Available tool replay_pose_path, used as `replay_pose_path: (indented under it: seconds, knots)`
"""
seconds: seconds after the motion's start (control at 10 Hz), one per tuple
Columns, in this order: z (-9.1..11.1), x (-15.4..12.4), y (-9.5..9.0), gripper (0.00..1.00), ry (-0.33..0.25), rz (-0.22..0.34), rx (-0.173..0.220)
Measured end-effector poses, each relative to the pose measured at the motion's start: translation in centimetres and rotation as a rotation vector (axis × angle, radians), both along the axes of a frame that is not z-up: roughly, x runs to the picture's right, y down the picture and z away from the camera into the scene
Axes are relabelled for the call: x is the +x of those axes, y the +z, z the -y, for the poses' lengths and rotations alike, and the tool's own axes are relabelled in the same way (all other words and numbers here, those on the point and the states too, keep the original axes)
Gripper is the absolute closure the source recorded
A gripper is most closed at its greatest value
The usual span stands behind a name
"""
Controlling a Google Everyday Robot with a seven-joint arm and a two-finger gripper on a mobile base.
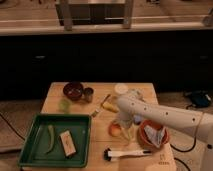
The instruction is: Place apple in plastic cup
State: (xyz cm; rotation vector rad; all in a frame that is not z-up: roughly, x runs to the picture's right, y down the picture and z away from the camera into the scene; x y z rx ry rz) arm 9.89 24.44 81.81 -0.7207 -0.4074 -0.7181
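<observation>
Nearest on the table (pixel 60 100): a black-and-white brush-like tool (pixel 125 153) lying flat by the front edge, and a green tray (pixel 30 150) at front left holding a green pod and a small tan block. Just behind the tool, the apple (pixel 115 130) resting on the wood, touching or almost touching the hand (pixel 123 129), which sits low with fingers spread, wrapped around nothing yet. Immediately right, an orange bowl (pixel 146 140) stuffed with a crinkled packet, close enough to foul the fingers.

Risk 1: closing off-centre and squirting the round fruit toward the front edge or into the bowl. Risk 2: pinching the bowl rim together with the fruit.

Further back, a yellow banana-like piece (pixel 110 106) behind the wrist, liable to get swept in any lift. Beyond, a pale greenish cup (pixel 64 104), probably the plastic target, well apart from the fruit; long carry, light cup, easily tipped. Farthest: a small metal can (pixel 88 93), a dark bowl (pixel 73 90), a white lid (pixel 121 88).
</observation>
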Motion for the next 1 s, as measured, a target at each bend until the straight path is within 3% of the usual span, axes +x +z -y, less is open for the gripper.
replay_pose_path:
  seconds: [0.6, 0.7, 1.0]
  knots:
    - [0.1, -1.1, -0.6, 0.21, -0.023, 0.03, 0.006]
    - [0.0, -1.2, -0.7, 0.25, -0.027, 0.033, 0.007]
    - [0.4, -1.9, -1.0, 0.56, -0.038, 0.046, 0.019]
